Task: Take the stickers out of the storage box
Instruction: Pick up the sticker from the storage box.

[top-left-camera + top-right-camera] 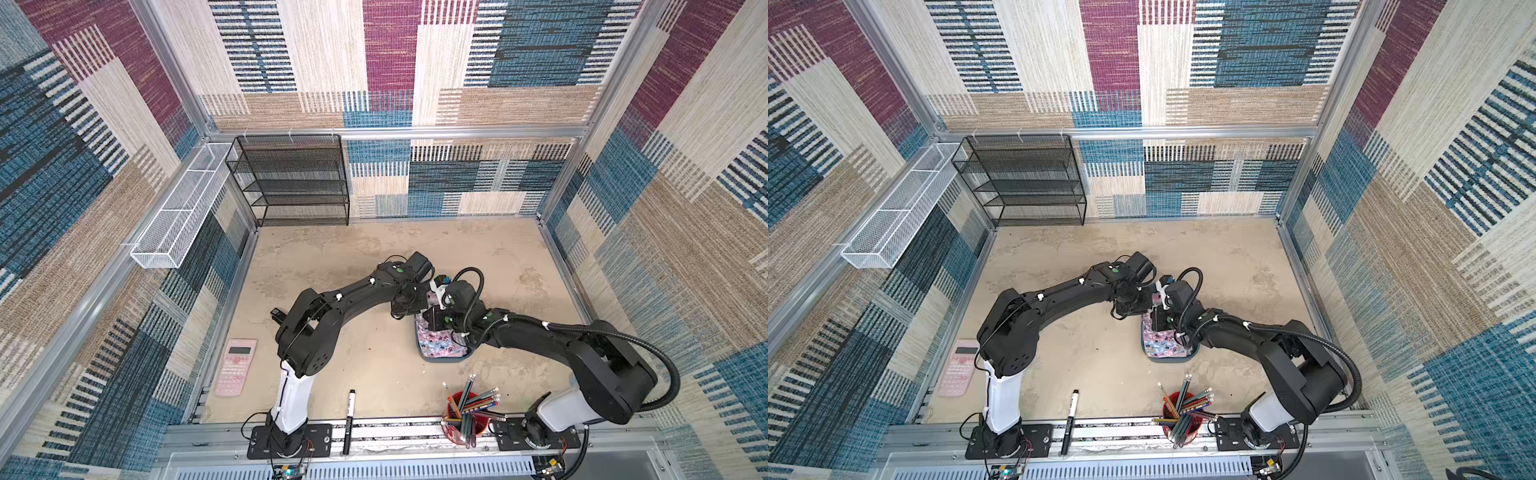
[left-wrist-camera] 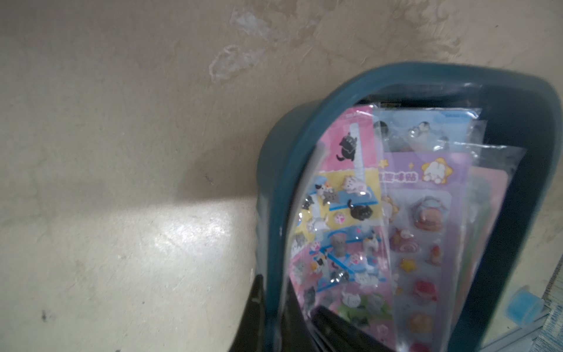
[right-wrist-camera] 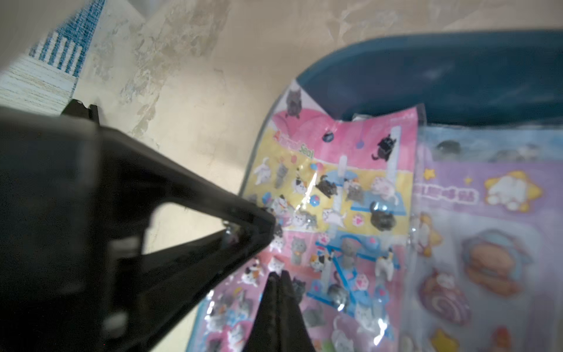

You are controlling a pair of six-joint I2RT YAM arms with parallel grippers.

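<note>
Now: left gripper (image 3: 264,222) clenched on long side wall of storage box (image 2: 426,71), one finger outside, one inside. Just beside that clamp, right gripper (image 3: 276,275) pinched shut, tips at pink cat sheet (image 3: 335,183); whether film is caught, cannot tell. All stickers (image 2: 426,213) lie in box, long axis along box length, stretching away from right jaws. Judged: right gripper better placed to lift.

The stickers (image 2: 350,213) were glossy, sealed in clear shiny plastic film. The storage box (image 2: 271,198) was smooth teal plastic with a dull sheen. The bench (image 2: 122,152) looked matt, mottled and faintly rough.
</note>
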